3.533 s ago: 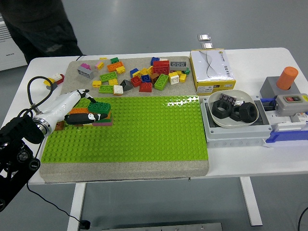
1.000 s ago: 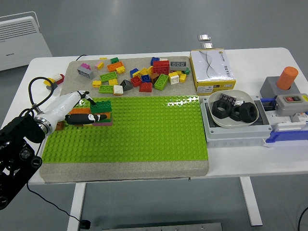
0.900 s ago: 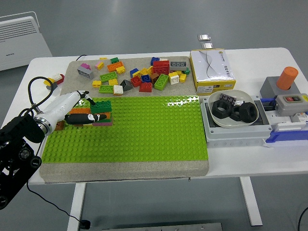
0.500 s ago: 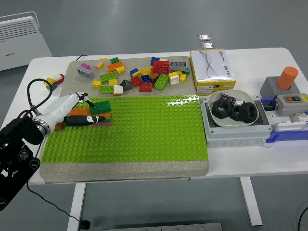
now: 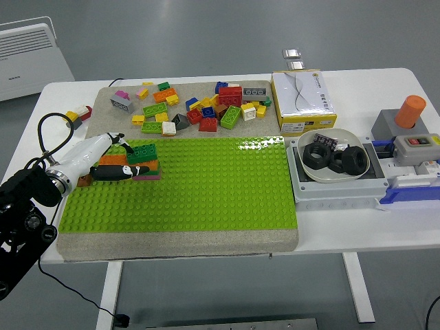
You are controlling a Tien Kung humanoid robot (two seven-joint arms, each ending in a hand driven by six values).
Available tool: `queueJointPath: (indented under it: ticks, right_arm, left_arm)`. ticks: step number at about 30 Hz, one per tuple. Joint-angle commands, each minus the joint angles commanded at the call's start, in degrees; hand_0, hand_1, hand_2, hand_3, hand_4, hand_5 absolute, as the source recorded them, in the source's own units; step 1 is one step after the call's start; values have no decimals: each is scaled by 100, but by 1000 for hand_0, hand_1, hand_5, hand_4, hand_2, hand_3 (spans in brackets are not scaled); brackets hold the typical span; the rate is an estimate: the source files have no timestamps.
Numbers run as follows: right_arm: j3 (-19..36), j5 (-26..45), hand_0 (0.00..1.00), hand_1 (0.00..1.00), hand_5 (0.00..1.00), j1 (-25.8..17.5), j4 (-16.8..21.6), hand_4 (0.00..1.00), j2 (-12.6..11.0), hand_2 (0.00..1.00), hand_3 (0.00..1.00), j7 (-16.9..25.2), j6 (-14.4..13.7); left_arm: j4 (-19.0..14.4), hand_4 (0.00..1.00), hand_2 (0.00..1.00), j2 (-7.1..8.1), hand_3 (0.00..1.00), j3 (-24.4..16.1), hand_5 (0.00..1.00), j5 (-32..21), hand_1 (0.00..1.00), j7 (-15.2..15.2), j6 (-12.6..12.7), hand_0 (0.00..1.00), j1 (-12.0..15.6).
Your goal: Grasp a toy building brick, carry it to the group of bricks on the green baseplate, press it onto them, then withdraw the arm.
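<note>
Brick, dark green (image 5: 142,152), sits on top of the small stack of bricks (image 5: 135,168) at the left end of the green baseplate (image 5: 199,185). Beneath it I note orange, green and pinkish pieces; the exact layering is partly hidden by my fingers.

My left hand (image 5: 110,158) comes in from the left edge, white-shelled, its black arm low at the lower-left corner. The fingers are stretched forward and are spread apart. One black finger (image 5: 122,171) rests flat along the near side of the stack, its white tip just beside the green brick. A thinner finger reaches over the far side toward the brick's left edge. Contact with the stack is evident; whether the fingers actually pinch the green brick or only rest against it, I cannot tell.

My right hand does not show.

Loose bricks (image 5: 196,108) in mixed colours lie scattered on the grey mat (image 5: 110,93) beyond the baseplate, well apart from the stack. A white and yellow box (image 5: 302,100) stands to the right of them. A white bowl (image 5: 335,157) holding black rings sits on the grey tray at the right of the tabletop (image 5: 412,237).
</note>
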Motion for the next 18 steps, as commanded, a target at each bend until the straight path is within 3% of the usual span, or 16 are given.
queueJointPath:
  ticks: [18]
  right_arm:
    - [-108,93,701,659,998,16,0,930,-6,641,743,-3,-18]
  left_arm:
    - [-41,998,944,105,645,40,715,9,939,-56,30,940,14]
